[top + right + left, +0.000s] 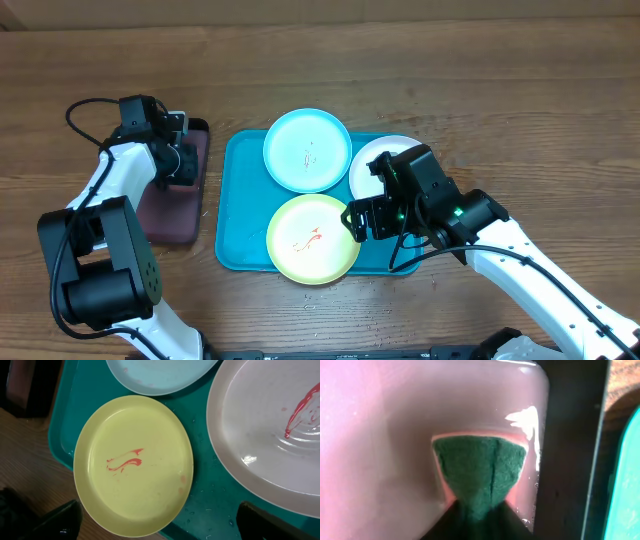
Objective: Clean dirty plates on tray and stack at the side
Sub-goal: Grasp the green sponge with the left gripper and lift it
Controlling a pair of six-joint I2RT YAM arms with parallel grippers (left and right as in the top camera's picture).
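Note:
The turquoise tray (233, 205) holds three plates. The light blue plate (307, 150) is at the back. The yellow-green plate (312, 238) is at the front with a red smear. The white plate (378, 155) at the right is partly hidden by my right arm. My right gripper (372, 218) is open and empty. In the right wrist view its fingers (160, 530) straddle the near rim of the yellow-green plate (134, 465), with the smeared white plate (270, 425) to the right. My left gripper (480, 522) is shut on a green sponge (480, 470).
The small black-rimmed tray (170, 220) with its pinkish inside (395, 435) lies left of the turquoise tray, and my left gripper (178, 160) is over its far end. Water drops lie on the turquoise tray (210, 500). Bare wooden table surrounds both trays.

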